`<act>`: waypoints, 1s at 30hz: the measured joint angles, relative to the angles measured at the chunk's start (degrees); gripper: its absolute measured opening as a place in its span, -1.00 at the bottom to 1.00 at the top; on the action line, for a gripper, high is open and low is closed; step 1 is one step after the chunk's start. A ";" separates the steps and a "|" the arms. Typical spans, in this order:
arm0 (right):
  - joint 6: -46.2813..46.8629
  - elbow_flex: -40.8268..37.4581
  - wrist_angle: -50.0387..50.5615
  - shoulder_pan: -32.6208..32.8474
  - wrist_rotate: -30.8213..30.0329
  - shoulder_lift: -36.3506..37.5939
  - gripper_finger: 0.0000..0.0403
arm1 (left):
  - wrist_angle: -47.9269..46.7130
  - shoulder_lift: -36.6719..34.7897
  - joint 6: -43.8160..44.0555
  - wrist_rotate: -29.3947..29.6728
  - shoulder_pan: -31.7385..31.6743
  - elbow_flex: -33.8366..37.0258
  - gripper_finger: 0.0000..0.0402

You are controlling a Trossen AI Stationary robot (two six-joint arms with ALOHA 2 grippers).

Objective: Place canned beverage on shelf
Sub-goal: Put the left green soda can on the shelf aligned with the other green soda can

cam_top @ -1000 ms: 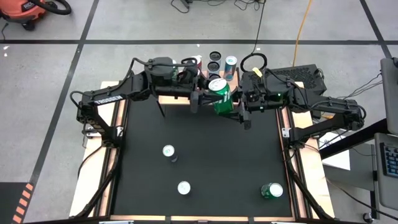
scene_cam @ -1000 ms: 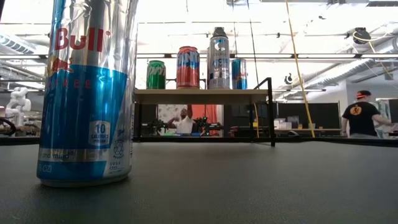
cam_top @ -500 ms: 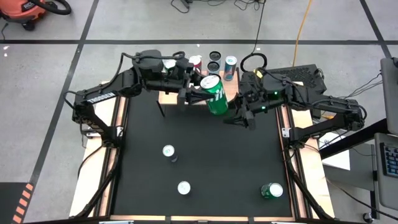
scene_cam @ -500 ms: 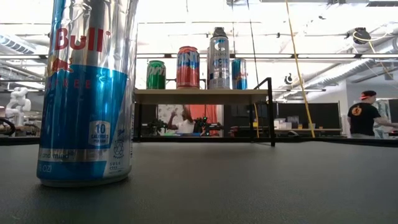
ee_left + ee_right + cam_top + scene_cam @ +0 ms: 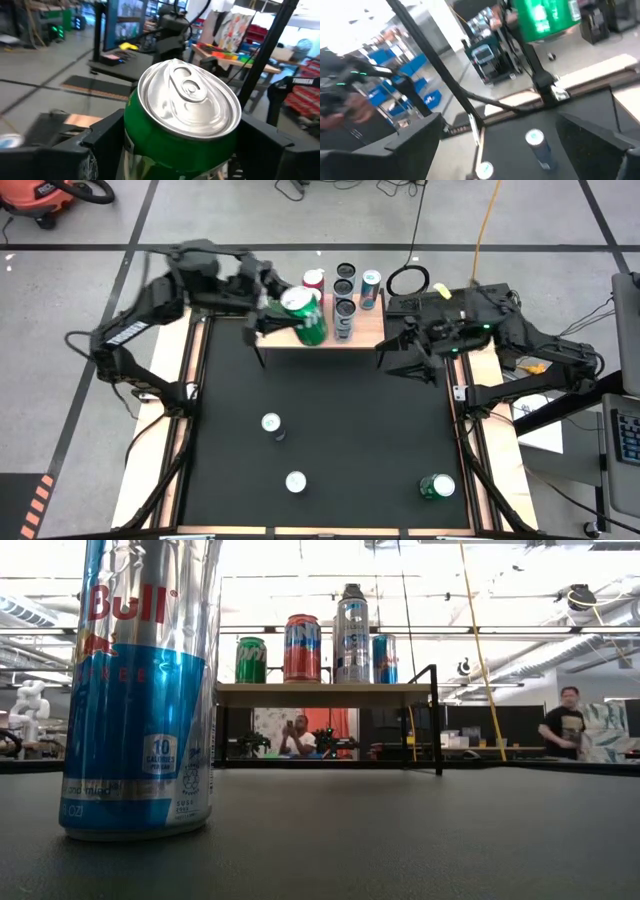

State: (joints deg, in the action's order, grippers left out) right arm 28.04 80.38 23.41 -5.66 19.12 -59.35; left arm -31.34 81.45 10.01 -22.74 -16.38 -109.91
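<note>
My left gripper (image 5: 293, 318) is shut on a green beverage can (image 5: 308, 326) with a silver top (image 5: 187, 97). It holds the can high up; from above, the can overlaps the left end of the shelf (image 5: 372, 326). The shelf is a light-wood board on black legs (image 5: 320, 694) at the table's far edge, and several cans stand on it. My right gripper (image 5: 393, 361) hangs open and empty to the right of the shelf's near edge. In the right wrist view the green can (image 5: 545, 17) shows farther off. My left gripper pinches the green can's side wall (image 5: 131, 131) between its two fingers (image 5: 102, 142), one on each side, below the top rim. The fingers reach in level from the table's left. The can is lifted clear and stands roughly upright, its silver top up.
On the shelf stand a red can (image 5: 313, 280), a teal can (image 5: 371, 280), a tall silver can (image 5: 343, 315) and others. Loose cans stand on the black table: two silver-topped ones (image 5: 271, 423) (image 5: 295, 480) and a green one (image 5: 436, 486). A blue-and-silver can (image 5: 140, 690) fills the low view's left.
My left gripper has carried the green can up and toward the table's far left, from in front of the shelf's middle to over its left end. My right gripper has come away from the can and drawn back toward the table's right edge.
</note>
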 joint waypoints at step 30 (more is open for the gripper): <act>-0.03 -0.07 -8.31 15.18 -31.13 -2.56 0.83 | -21.21 -16.97 -9.35 -4.17 -8.79 14.97 0.50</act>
State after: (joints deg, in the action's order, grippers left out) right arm 28.01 80.31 15.10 9.52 -12.01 -61.91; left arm -52.54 64.47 0.65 -26.92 -25.17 -94.94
